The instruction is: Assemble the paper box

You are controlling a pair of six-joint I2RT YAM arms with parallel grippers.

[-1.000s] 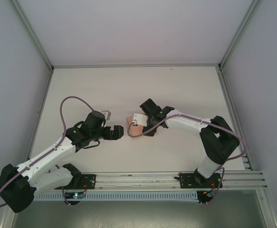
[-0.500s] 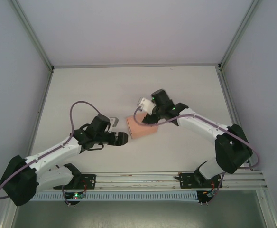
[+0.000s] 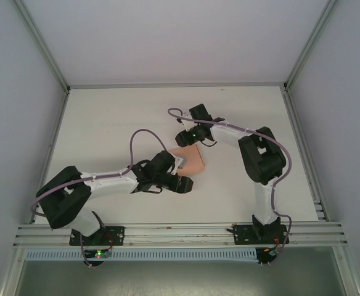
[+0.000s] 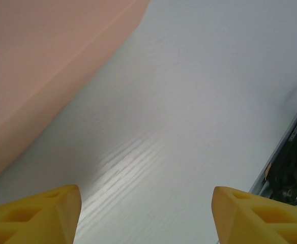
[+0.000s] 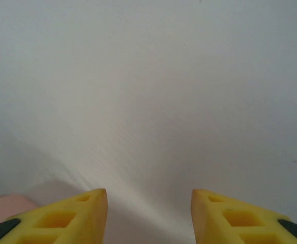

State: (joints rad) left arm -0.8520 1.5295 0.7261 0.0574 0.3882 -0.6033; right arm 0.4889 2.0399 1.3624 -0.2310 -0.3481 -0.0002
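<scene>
The paper box (image 3: pixel 190 158) is a small salmon-pink box lying on the white table (image 3: pixel 118 117) near the middle. My left gripper (image 3: pixel 184 184) sits just at its near side, and in the left wrist view the box (image 4: pixel 36 66) lies at the upper left, beyond the left gripper (image 4: pixel 146 213), which is open over bare table. My right gripper (image 3: pixel 185 137) hovers at the far side of the box. In the right wrist view the right gripper (image 5: pixel 148 203) is open with nothing between its fingers, and a sliver of the box (image 5: pixel 3 202) shows at the lower left.
A metal rail (image 3: pixel 180 231) runs along the table's near edge, and its dark end (image 4: pixel 291 162) shows at the right of the left wrist view. Grey walls enclose the table on three sides. A purple cable (image 3: pixel 137 139) loops above the left arm.
The left arm has stretched out to the right, so its gripper now lies at the box's near side. The right arm has folded back, its gripper now beyond the box. The box has stayed about where it was.
</scene>
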